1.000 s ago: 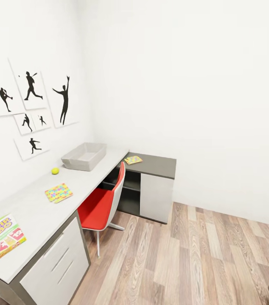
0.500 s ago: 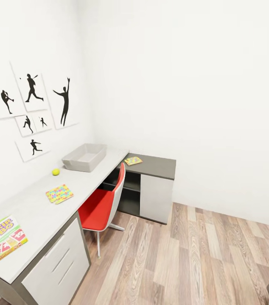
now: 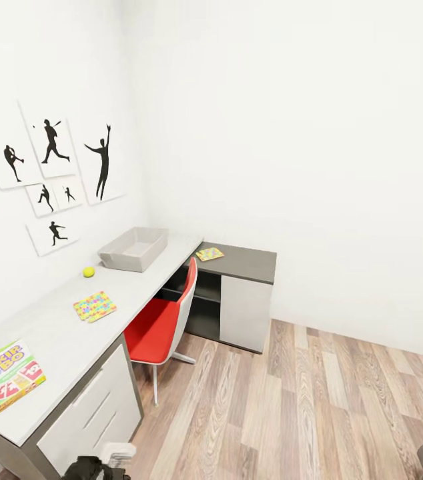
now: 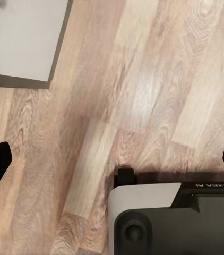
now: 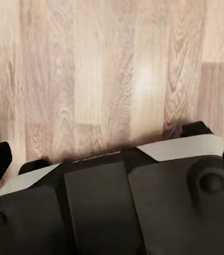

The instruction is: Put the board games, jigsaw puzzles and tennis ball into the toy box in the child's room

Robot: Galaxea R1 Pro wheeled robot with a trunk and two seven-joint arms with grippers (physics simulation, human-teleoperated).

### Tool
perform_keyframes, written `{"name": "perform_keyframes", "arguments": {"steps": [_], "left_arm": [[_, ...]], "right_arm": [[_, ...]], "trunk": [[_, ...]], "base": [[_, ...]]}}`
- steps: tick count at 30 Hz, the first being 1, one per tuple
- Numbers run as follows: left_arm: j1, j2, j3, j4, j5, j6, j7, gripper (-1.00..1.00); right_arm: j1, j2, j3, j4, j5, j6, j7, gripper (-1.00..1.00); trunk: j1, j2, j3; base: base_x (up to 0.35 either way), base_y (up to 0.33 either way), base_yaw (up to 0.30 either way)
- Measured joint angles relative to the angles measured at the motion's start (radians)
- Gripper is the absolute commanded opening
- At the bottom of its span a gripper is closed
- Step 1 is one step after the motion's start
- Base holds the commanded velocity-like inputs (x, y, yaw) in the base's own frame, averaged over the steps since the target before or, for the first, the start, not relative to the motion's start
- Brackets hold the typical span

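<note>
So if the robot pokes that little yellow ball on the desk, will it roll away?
Probably. The tennis ball is round and sits loose on the flat table, with nothing touching it, so a nudge could send it rolling. It looks small and likely light. The toy box beside it might stop it on that side.

Counter (image 3: 51,320) top mostly bare: wide gaps between board game (image 3: 11,375) near the front end, jigsaw puzzle (image 3: 95,306) mid-span, tennis ball (image 3: 89,271) and toy box (image 3: 133,248) at the far end. Ball sits near the box's near corner, apart from it. Box open-topped, nothing overhead; wall tight behind it. Red chair (image 3: 165,323) tucked against the counter's front edge, blocks approach to the mid and far stretch. Lower dark side desk (image 3: 241,260) closes off the corner; second puzzle (image 3: 209,253) lies on it. Wood floor (image 3: 318,407) to the right is open.
</note>
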Motion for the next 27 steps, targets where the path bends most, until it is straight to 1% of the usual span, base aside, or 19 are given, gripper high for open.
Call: {"name": "perform_keyframes", "arguments": {"steps": [1,2,6,8,11,12,15,18,24,25,26,27], "left_arm": [[-0.015,0.000,0.000,-0.004,0.000,0.016,-0.002,1.00],[-0.046,0.002,0.001,-0.009,0.000,0.046,-0.007,1.00],[-0.107,0.004,0.002,-0.015,0.001,0.096,-0.027,1.00],[-0.145,0.006,0.006,-0.017,0.001,0.120,-0.062,1.00],[-0.166,0.007,0.011,-0.018,0.000,0.129,-0.095,1.00],[-0.176,0.008,0.015,-0.018,0.000,0.132,-0.116,1.00],[-0.191,0.007,0.019,-0.024,0.000,0.138,-0.144,1.00],[-0.202,0.006,0.020,-0.030,-0.001,0.141,-0.156,1.00],[-0.209,0.006,0.021,-0.039,0.000,0.157,-0.173,1.00],[-0.210,0.007,0.021,-0.042,0.000,0.165,-0.180,1.00],[-0.212,0.007,0.021,-0.054,0.001,0.179,-0.199,1.00],[-0.212,0.007,0.021,-0.057,0.001,0.183,-0.206,1.00]], "right_arm": [[-0.020,-0.006,0.000,-0.012,-0.010,0.038,0.000,1.00],[-0.055,-0.018,-0.001,-0.034,-0.024,0.106,-0.001,1.00],[-0.121,-0.041,-0.003,-0.075,-0.045,0.209,-0.002,1.00],[-0.177,-0.053,-0.019,-0.103,-0.058,0.261,-0.006,1.00],[-0.206,-0.057,-0.035,-0.112,-0.062,0.280,-0.014,1.00],[-0.217,-0.059,-0.042,-0.116,-0.062,0.286,-0.023,1.00],[-0.229,-0.063,-0.051,-0.120,-0.060,0.292,-0.053,1.00],[-0.232,-0.065,-0.054,-0.122,-0.059,0.291,-0.078,1.00],[-0.225,-0.066,-0.056,-0.124,-0.060,0.274,-0.089,1.00],[-0.224,-0.066,-0.056,-0.124,-0.060,0.264,-0.089,1.00],[-0.223,-0.066,-0.056,-0.121,-0.061,0.241,-0.090,1.00],[-0.222,-0.066,-0.055,-0.121,-0.061,0.235,-0.090,1.00]], "trunk": [[-0.004,0.007,0.003],[-0.008,0.014,0.007],[-0.023,0.042,0.019],[-0.031,0.056,0.025],[-0.042,0.077,0.035],[-0.046,0.084,0.038],[-0.058,0.105,0.047],[-0.069,0.126,0.057],[-0.092,0.169,0.075],[-0.096,0.176,0.079],[-0.096,0.176,0.079],[-0.096,0.176,0.079]], "base": [[0.000,0.000,0.000],[0.000,0.000,0.000],[0.000,0.000,0.000],[0.000,0.000,0.000],[0.000,0.000,0.000],[0.000,0.000,0.000],[0.000,0.000,0.000],[0.000,0.000,0.000],[0.000,0.000,0.000],[0.000,0.000,0.000],[0.000,0.000,0.000],[0.000,0.000,0.000]]}}
